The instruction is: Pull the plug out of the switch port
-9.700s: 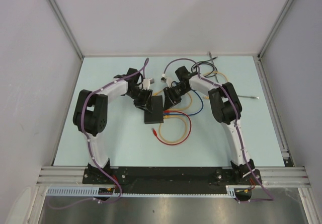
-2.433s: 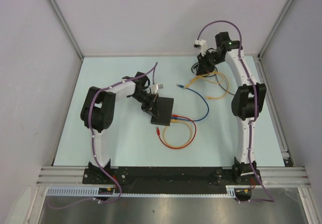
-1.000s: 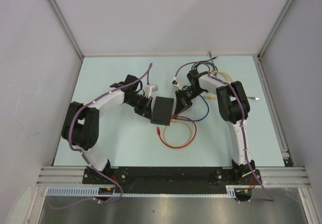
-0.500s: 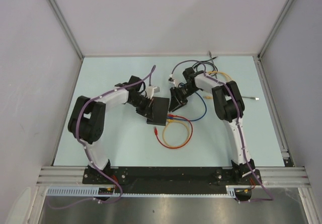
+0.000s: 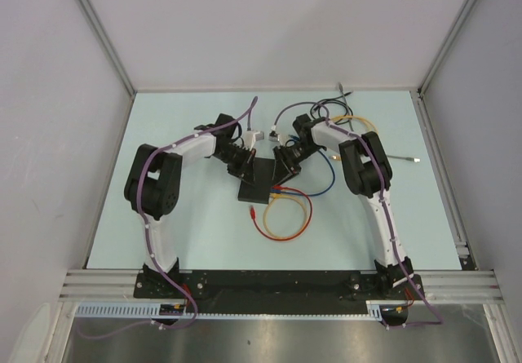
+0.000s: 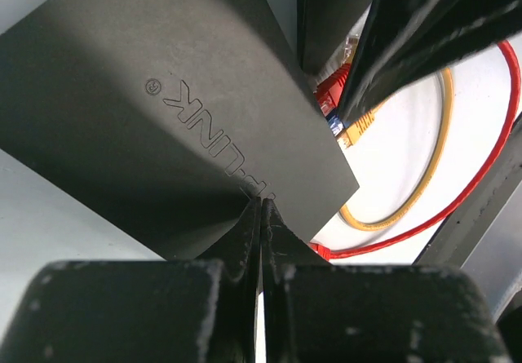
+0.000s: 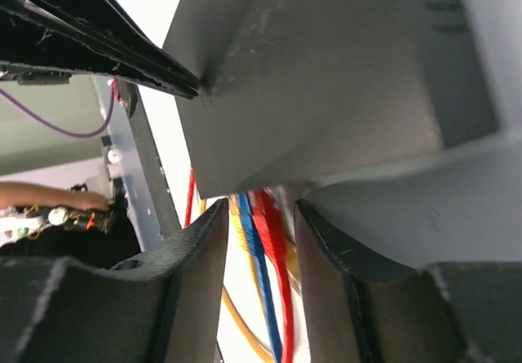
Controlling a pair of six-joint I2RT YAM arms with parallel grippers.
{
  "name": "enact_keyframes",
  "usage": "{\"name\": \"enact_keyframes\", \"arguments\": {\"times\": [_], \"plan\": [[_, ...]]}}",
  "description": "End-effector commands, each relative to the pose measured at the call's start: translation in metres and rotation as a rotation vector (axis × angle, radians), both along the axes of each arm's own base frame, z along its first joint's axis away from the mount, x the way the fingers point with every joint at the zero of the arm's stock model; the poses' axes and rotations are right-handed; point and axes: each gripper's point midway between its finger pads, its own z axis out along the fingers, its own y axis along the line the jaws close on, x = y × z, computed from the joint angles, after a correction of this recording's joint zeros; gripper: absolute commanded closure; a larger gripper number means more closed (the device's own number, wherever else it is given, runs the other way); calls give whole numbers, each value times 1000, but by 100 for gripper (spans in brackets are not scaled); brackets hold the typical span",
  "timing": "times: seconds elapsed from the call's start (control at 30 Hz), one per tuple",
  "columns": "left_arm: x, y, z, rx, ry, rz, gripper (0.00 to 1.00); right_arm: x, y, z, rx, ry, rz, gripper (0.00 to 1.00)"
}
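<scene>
A: Setting: a pale blue desk (image 5: 179, 216), walled in grey on three sides. What stands at the left?

B: The left arm (image 5: 155, 188), reaching in toward the middle. The left jaws are together, tips set against the switch (image 5: 259, 180). The left wrist view shows them meeting at the near edge of the box's top face. They seem to pin it to the desk rather than grip it.

A: And the switch itself?

B: It sits on the desk at the centre, between the two arms. Along its port edge sit a red plug (image 6: 329, 94), a blue plug (image 6: 333, 121) and a yellow plug (image 6: 356, 132), side by side. All are seated, as far as I can tell.

A: To the right?

B: The right arm (image 5: 364, 167), with the right jaws apart and poised at that port edge. The right wrist view looks through the gap onto the blue cable (image 7: 254, 253) and the red cable (image 7: 276, 241); neither finger touches them. Further right the cables loop loose across the desk.

A: Step in hand?

B: I judge it the approach: switch braced, plug not yet gripped. Next the right jaws must settle on one plug body and close, probably pressing its latch. Then they draw straight away from the port while the left jaws hold the box.
</scene>
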Motion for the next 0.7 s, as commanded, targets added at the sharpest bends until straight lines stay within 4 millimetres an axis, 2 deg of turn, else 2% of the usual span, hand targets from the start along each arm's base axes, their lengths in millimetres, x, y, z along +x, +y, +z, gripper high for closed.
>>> {"name": "enact_keyframes", "arguments": {"times": [0.0,0.23,0.4,0.67], "plan": [[-6,17,-34,111,27,-12,100,-5,7,-11,8,-3,42,58],[-5,19,-33,123,18,-13,100,-7,7,-19,0,14,47,64],[-6,20,-33,125,14,-15,100,-5,7,-18,12,23,40,64],[-5,20,-33,129,13,-16,100,-7,3,-22,19,15,52,74]]}}
